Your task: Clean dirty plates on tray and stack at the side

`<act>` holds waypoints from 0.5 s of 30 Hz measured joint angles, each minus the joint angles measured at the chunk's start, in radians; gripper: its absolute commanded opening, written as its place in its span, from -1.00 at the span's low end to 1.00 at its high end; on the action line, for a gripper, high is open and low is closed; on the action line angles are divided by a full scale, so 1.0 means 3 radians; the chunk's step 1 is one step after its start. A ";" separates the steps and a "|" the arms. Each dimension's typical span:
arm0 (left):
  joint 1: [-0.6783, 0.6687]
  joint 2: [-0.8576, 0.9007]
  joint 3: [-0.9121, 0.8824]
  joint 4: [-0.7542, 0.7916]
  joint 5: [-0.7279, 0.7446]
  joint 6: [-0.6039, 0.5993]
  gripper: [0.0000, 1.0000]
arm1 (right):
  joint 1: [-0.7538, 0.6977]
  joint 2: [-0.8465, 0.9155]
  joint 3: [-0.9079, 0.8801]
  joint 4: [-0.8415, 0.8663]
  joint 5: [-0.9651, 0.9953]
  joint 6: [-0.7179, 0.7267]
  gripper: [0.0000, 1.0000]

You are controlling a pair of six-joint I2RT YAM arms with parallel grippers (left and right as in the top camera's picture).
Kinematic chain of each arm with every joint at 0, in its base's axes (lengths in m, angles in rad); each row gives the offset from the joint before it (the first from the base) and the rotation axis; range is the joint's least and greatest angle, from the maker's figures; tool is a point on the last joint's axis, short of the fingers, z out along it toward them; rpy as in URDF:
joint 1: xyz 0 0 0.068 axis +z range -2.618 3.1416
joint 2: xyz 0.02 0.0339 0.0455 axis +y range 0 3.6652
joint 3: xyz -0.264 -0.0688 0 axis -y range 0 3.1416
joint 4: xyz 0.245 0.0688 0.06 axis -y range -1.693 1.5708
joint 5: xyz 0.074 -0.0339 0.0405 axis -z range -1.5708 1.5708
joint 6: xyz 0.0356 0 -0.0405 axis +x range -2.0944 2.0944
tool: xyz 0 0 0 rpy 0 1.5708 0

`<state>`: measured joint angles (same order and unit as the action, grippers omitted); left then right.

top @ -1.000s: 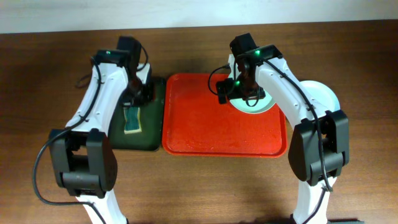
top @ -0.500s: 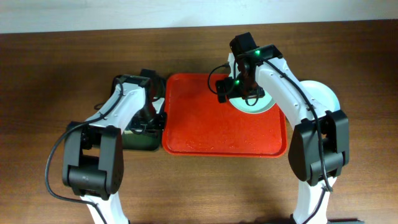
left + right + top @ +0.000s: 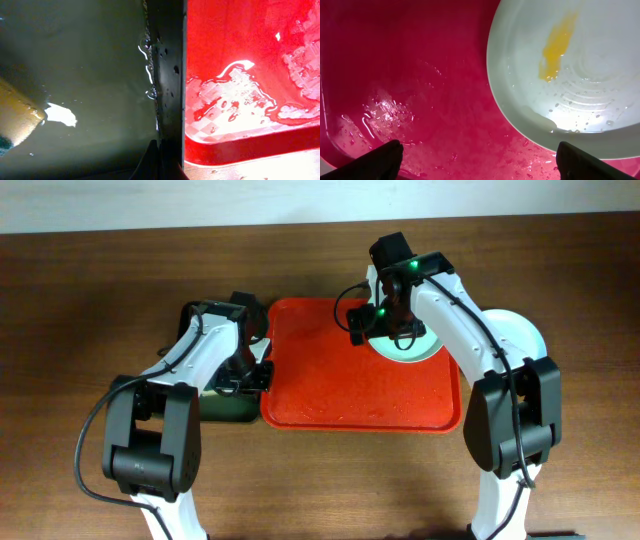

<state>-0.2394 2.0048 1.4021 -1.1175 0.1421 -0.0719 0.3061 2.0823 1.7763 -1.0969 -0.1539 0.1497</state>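
A pale plate [image 3: 418, 350] with a yellow smear [image 3: 555, 47] lies at the red tray's [image 3: 330, 395] back right corner. My right gripper [image 3: 385, 322] hovers over the plate's left edge, open and empty; in the right wrist view its fingers [image 3: 480, 162] straddle wet tray floor, with the plate [image 3: 585, 100] at upper right. Another pale plate [image 3: 522, 335] lies on the table to the right of the tray, partly hidden by the arm. My left gripper [image 3: 248, 372] is over the gap between the two trays, with its fingers [image 3: 161, 165] shut and empty.
A dark green tray [image 3: 225, 408] sits against the red tray's left side; its wet floor [image 3: 90, 65] and dark rim [image 3: 170, 75] fill the left half of the left wrist view. A yellow sponge [image 3: 15, 117] lies in it at the far left. Wooden table surrounds both trays.
My left arm has swung from the back of the green tray to its front right edge beside the red tray, now covering the sponge from overhead. The right arm has not moved.
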 measured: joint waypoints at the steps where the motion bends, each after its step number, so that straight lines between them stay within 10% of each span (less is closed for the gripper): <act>1: 0.0000 0.0000 0.0000 0.0000 0.0003 0.0001 -1.00 | 0.0000 0.0000 0.0000 0.0000 0.0000 0.0000 0.97; 15: 0.0086 -0.0070 0.0173 -0.0010 -0.0014 0.0000 -0.91 | 0.0000 0.0000 0.0000 0.0072 -0.0006 0.0000 0.97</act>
<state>-0.2134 1.9839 1.4540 -1.1206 0.1379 -0.0719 0.3061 2.0823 1.7763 -1.0752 -0.1558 0.1497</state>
